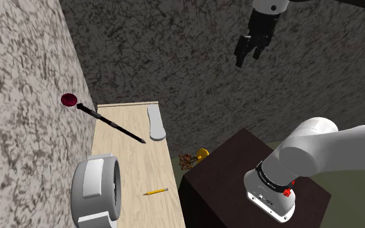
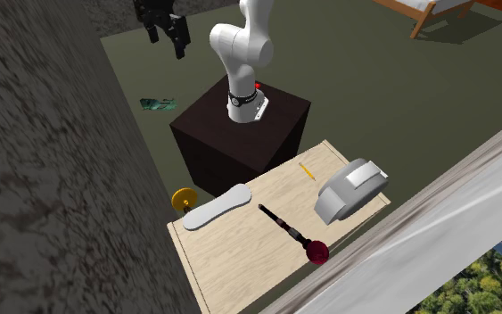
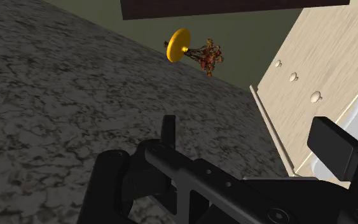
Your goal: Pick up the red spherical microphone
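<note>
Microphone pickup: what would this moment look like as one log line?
claw: open, raised, far from table | microphone: lying on table, by wall | held: nothing

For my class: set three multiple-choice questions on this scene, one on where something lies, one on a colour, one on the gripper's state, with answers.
1. The microphone lies on: A a shelf; B the light wooden table; C a chair.
2. The pencil is: A yellow; B blue; C green.
3. The gripper is: A shut on the microphone; B shut on the pencil; C open and empty.
Answers: 1 B, its black handle rests on the tabletop. 2 A, it shows yellow. 3 C, it hangs high off the table, fingers apart.
</note>
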Motion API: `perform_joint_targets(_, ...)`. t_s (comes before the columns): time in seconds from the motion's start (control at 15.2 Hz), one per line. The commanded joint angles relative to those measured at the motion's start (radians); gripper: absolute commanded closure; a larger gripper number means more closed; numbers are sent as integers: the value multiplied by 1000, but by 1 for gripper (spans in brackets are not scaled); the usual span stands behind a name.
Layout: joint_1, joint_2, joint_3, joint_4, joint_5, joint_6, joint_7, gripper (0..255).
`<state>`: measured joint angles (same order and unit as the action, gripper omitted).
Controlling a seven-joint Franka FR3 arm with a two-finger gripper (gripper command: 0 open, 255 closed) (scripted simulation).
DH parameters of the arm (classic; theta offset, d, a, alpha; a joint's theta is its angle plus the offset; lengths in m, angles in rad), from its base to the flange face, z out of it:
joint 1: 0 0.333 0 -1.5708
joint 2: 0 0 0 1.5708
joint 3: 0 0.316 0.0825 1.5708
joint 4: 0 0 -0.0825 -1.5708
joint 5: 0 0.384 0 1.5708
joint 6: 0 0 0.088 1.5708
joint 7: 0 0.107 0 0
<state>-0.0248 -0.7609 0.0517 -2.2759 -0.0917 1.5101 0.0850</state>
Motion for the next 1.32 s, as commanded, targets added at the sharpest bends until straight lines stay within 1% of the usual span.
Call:
perform_joint_targets(0.0, 0, 0, 0, 0, 0, 0, 0, 0)
perform_joint_targets(0.59, 117, 95, 9, -137, 91, 352, -113, 0)
perform_joint_targets(0.92, 187, 180, 19, -177, 145, 543, -188, 0)
perform_joint_targets(1.25, 262, 281, 31, -191, 206, 724, -275, 0)
